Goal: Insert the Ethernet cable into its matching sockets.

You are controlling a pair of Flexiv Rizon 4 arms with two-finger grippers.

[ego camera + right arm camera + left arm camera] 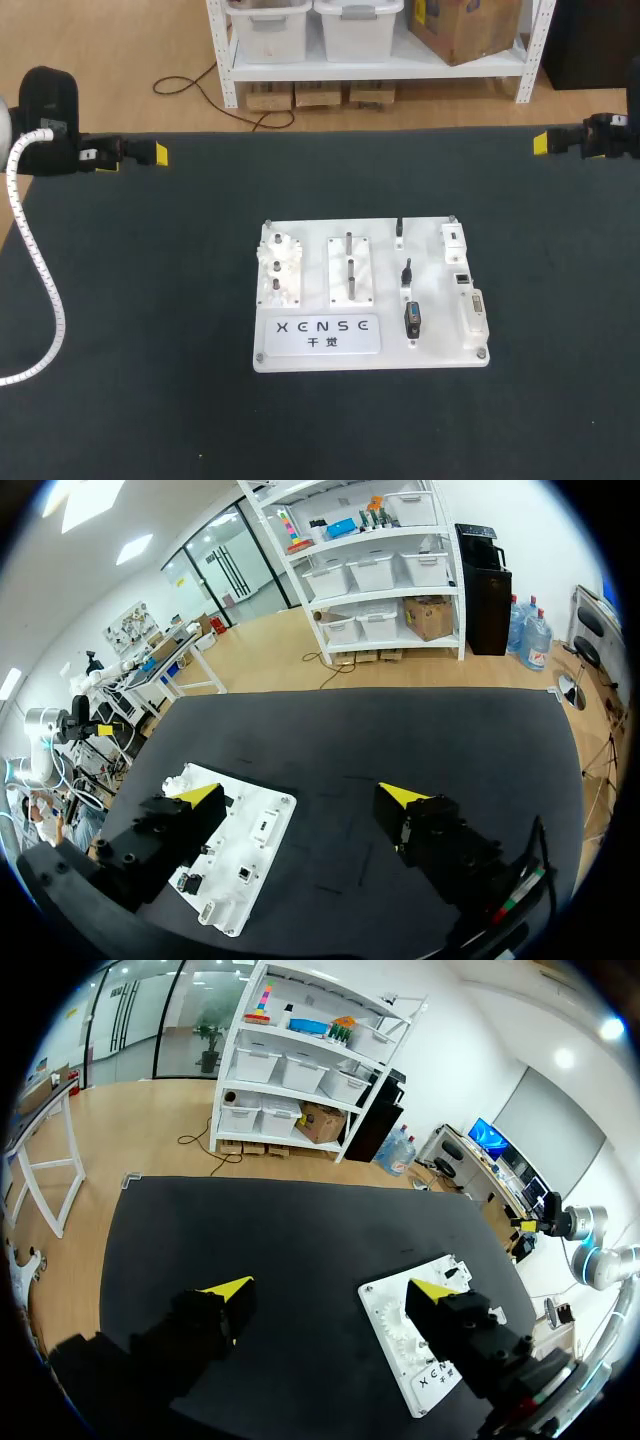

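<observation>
A white task board [370, 345] lies flat in the middle of the black table. Small black plug pieces stand on its right half, one of them [411, 320] near the front; I cannot tell which belongs to the Ethernet cable. White socket blocks [472, 308] line the board's right edge. My left gripper [155, 153] hovers at the table's far left, far from the board, and the left wrist view shows it [332, 1290] open and empty. My right gripper [541, 143] hangs at the far right, also open and empty [300, 795], with the board [268, 805] beyond one finger.
A white ribbed hose [40, 280] from my left arm loops down over the table's left side. The board also carries white peg fixtures [279, 268] and a label plate [318, 334]. Black mat surrounds the board on all sides.
</observation>
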